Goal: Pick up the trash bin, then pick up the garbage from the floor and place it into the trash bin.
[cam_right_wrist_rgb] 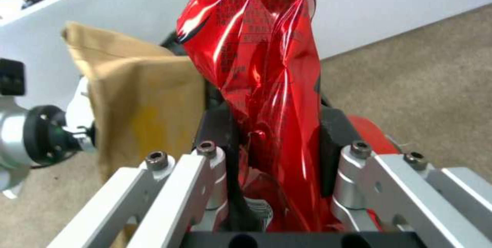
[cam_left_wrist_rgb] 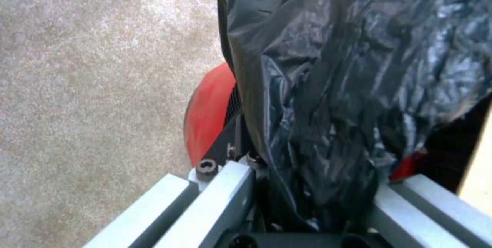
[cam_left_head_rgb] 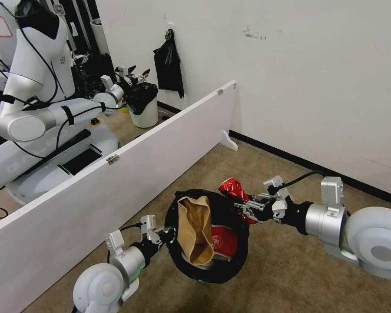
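The left arm enters from the lower left of the head view, forearm angled up and to the right; the left gripper [cam_left_head_rgb: 167, 234] sits just left of centre, its jaws closed on the rim of the trash bin [cam_left_head_rgb: 243, 248]. The right arm reaches in from the right edge, roughly level, and the right gripper [cam_left_head_rgb: 247, 208] clamps a crushed red can [cam_left_head_rgb: 231, 189].

A crumpled red can [cam_right_wrist_rgb: 261, 86] of glossy metal sat clamped in the right hand [cam_left_head_rgb: 247, 208] of brushed aluminium; beside it were a matt tan paper bag [cam_left_head_rgb: 195, 230], the trash bin [cam_left_wrist_rgb: 207, 113] with its crinkly, shiny black plastic liner [cam_left_wrist_rgb: 348, 79], and rough beige carpet [cam_left_head_rgb: 291, 269].
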### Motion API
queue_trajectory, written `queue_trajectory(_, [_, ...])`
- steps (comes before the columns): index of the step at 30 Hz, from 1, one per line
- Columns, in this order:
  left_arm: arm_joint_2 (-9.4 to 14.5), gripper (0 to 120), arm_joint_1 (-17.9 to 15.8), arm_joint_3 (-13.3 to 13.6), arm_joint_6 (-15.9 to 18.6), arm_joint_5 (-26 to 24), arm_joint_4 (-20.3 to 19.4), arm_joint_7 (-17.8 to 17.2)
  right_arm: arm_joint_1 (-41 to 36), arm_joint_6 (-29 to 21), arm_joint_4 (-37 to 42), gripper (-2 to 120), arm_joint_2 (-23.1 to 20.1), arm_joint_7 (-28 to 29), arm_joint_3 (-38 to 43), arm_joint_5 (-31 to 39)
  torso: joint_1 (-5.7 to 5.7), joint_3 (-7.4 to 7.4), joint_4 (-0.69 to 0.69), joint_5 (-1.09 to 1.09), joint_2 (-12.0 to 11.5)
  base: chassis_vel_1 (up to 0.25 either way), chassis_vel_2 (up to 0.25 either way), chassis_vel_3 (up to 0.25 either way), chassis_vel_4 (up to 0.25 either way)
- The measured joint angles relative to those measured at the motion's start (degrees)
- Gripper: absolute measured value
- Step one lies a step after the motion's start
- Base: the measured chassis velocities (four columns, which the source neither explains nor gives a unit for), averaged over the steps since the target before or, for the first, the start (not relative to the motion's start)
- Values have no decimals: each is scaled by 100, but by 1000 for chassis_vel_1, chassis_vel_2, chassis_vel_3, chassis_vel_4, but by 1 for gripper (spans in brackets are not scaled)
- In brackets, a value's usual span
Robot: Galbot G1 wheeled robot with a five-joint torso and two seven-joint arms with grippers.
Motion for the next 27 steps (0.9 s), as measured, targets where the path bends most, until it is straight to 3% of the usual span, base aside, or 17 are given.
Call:
queue_trajectory(17, [83, 0, -18, -53, 6, 61, -8, 17, -27, -101, -757, 26, -147, -382, 23, -651, 0, 0, 0, 0, 0, 0, 0, 0, 0])
queue_trajectory(27, [40, 0, -56, -24, -7, 269, 117, 17, 248, -218, -687, 26, -274, -267, 29, -304, 0, 0, 0, 0, 0, 0, 0, 0, 0])
